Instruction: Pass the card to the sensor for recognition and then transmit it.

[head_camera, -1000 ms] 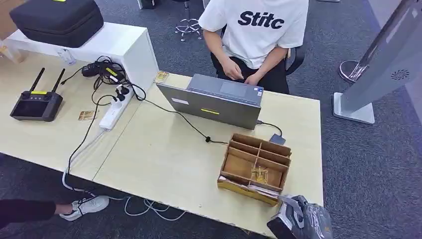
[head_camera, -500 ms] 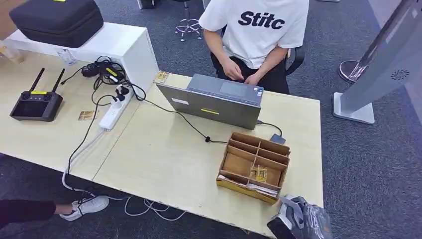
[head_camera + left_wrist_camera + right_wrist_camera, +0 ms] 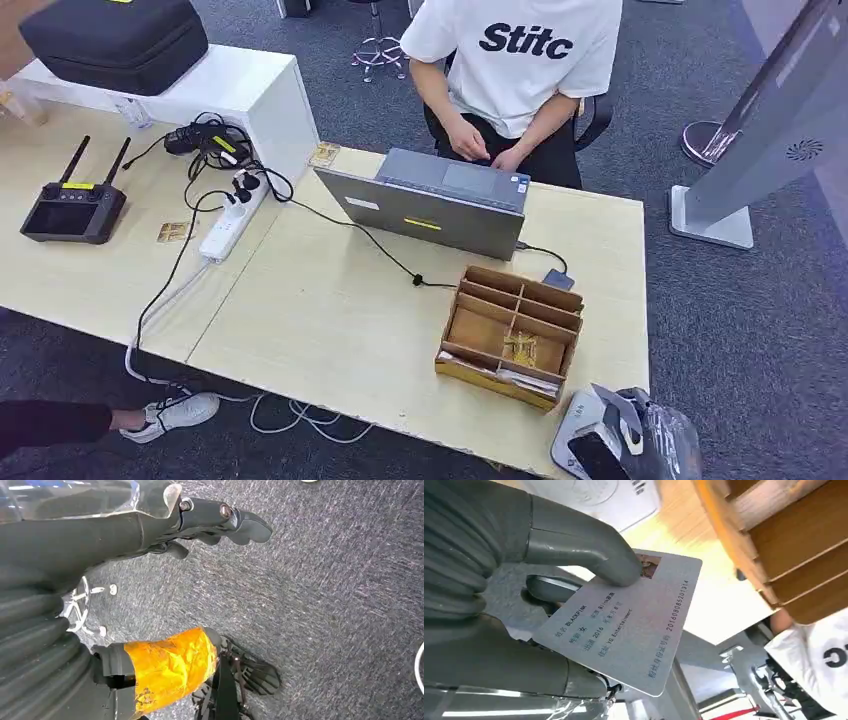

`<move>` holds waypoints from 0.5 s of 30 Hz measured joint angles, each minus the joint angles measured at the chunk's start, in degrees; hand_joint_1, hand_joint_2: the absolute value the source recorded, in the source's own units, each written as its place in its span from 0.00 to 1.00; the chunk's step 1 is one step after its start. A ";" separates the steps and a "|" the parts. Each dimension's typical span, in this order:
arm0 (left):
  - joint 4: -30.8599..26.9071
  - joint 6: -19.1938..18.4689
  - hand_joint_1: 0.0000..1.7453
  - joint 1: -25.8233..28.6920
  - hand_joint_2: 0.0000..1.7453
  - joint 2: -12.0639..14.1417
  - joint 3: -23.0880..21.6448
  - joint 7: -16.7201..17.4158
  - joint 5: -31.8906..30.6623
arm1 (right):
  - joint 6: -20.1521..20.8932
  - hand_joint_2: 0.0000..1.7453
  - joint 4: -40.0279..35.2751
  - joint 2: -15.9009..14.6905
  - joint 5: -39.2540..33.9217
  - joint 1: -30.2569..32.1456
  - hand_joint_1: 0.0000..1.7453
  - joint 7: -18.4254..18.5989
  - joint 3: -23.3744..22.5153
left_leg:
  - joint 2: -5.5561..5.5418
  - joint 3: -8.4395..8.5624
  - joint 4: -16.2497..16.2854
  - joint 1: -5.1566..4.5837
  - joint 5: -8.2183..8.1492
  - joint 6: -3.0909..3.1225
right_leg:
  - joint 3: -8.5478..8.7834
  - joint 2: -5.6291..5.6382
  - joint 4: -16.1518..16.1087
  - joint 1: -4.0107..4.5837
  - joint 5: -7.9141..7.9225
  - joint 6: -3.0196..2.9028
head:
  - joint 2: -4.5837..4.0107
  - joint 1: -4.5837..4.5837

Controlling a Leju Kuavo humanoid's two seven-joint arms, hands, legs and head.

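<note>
Two hands were at work on very different jobs. The left hand (image 3: 210, 522) hung beside the body over grey carpet, fingers loosely extended and holding nothing. Across the desk (image 3: 330, 320), left to right, lay a remote (image 3: 72, 205), a power strip (image 3: 232, 215), a laptop (image 3: 430, 205) with a person (image 3: 515, 70) seated behind it, then a wooden organizer (image 3: 512, 335) near the right edge. Just behind the organizer sat a small dark block (image 3: 558, 279) on a cable, while the sensor was the white device by the right hand. At the desk's near right corner, the right hand (image 3: 615, 445) pinched the card (image 3: 626, 617) between thumb (image 3: 579, 545) and fingers, the printed face toward the wrist camera.

The step in hand looked like moving the card away from the reader, after holding it there. The next move would call for lowering it back onto the sensor without loosening the pinch.
</note>
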 joint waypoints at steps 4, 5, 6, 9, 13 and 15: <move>-0.07 -0.02 0.00 -0.05 1.00 0.00 0.02 0.00 -0.35 | 0.00 1.00 1.07 0.28 2.40 -0.44 1.00 0.44 -1.92 | 0.00 0.00 0.00 0.00 0.00 0.00 | 0.00 0.00 0.00 0.00 0.00 0.00 | 0.00 0.00; -0.09 -0.02 0.00 -0.07 1.00 0.00 0.02 0.00 -0.50 | -0.04 1.00 2.20 0.33 3.45 -0.90 1.00 0.98 -2.81 | 0.00 0.00 0.00 0.00 0.00 0.00 | 0.00 0.00 0.00 0.00 0.00 0.00 | 0.00 -0.02; -0.11 -0.02 0.00 -0.07 1.00 0.00 0.02 0.00 -0.57 | -0.07 1.00 2.78 0.33 3.74 -1.16 1.00 1.29 -3.19 | 0.00 0.00 0.00 0.00 0.00 0.00 | 0.00 0.00 0.00 0.00 0.00 0.00 | 0.00 0.00; -0.20 -0.02 0.00 -0.09 1.00 0.00 0.02 0.00 -0.89 | -0.07 1.00 4.96 0.33 4.57 -1.98 1.00 1.64 -4.54 | 0.00 0.00 0.00 0.00 0.00 0.00 | 0.00 0.00 0.00 0.00 0.00 0.00 | 0.00 0.00; -0.20 -0.02 0.00 -0.10 1.00 0.02 0.02 0.00 -1.14 | -0.07 1.00 7.63 0.33 5.03 -2.88 1.00 1.66 -5.90 | 0.01 0.01 0.00 0.00 0.00 0.00 | 0.00 0.00 0.00 0.00 0.00 0.00 | 0.00 0.00; -0.20 -0.02 0.00 -0.14 1.00 0.02 0.02 0.00 -1.14 | -0.07 1.00 8.57 0.33 5.11 -3.22 1.00 1.64 -6.36 | 0.01 0.01 0.00 0.00 0.00 0.00 | 0.00 0.00 0.00 0.00 0.00 0.00 | 0.02 0.00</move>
